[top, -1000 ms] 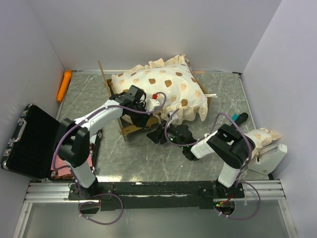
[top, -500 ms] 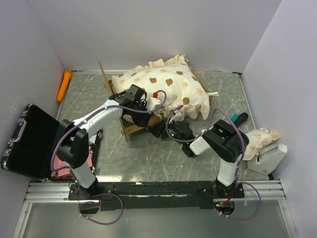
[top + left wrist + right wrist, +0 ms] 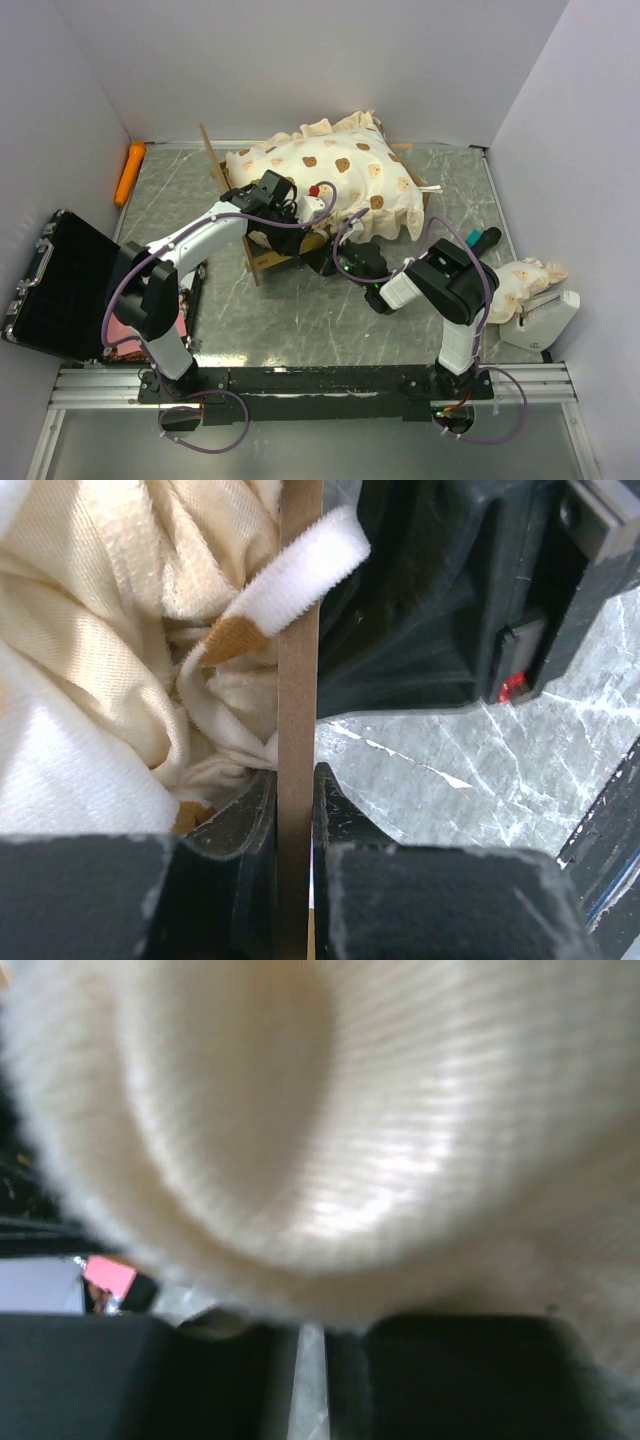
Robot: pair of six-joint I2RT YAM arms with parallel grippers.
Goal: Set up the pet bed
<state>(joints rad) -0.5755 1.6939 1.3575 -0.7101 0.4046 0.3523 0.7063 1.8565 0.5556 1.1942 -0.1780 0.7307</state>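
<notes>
Cream mattress (image 3: pixel 335 170) sits bunched on the frame (image 3: pixel 258 262), far centre. Left gripper (image 3: pixel 297 800) clamps the frame's side board. Right gripper (image 3: pixel 335 262) has advanced under the near edge, jaws narrowing; grip cannot be confirmed. Seating remains incomplete.

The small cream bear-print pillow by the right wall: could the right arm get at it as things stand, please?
Probably yes: the pillow lies exposed beside that arm's elbow, though the right gripper is at the cream ruffled mattress and must withdraw first.
</notes>
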